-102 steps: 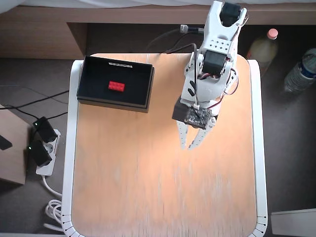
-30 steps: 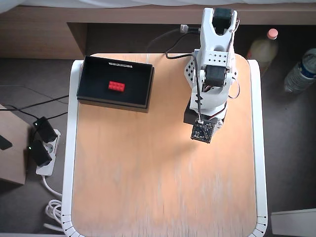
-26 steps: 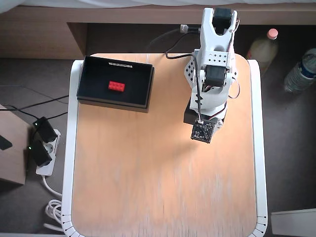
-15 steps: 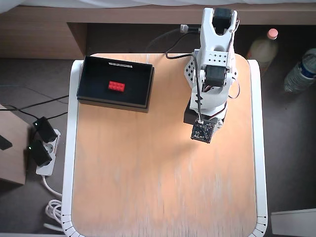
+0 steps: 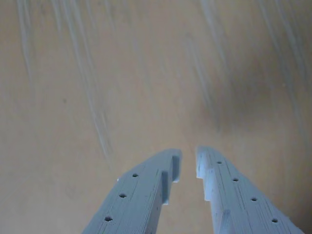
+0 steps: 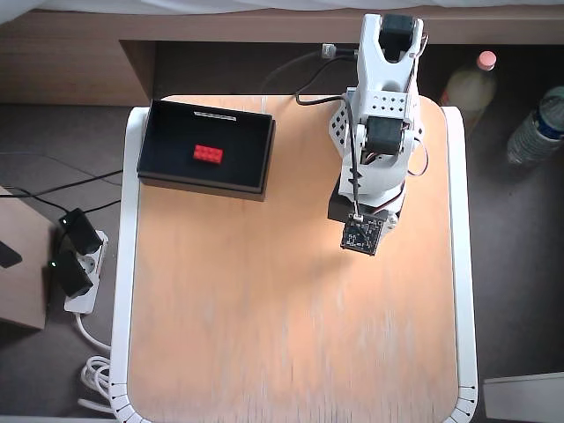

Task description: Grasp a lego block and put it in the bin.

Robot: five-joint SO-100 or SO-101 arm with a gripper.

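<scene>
In the overhead view the red lego block (image 6: 208, 153) lies flat inside the black bin (image 6: 171, 144), which stands at the table's far left corner. The white arm (image 6: 381, 132) is folded at the far right of the table, well away from the bin. Its wrist camera board (image 6: 363, 234) points down and hides the fingers there. In the wrist view my gripper (image 5: 189, 158) hangs over bare wood, its two pale fingers (image 5: 141, 195) nearly touching, with nothing between them. Neither block nor bin appears in the wrist view.
The wooden table (image 6: 291, 335) has a white rim (image 6: 463, 264). On the floor to the left lie a power strip (image 6: 77, 264) and cables. Two bottles (image 6: 469, 84) stand on the floor at the right. A dark shelf runs behind the arm.
Since 3.4 s ago the arm has pulled back and tipped its wrist down, so the fingers no longer show from above. Over the last second nothing has moved.
</scene>
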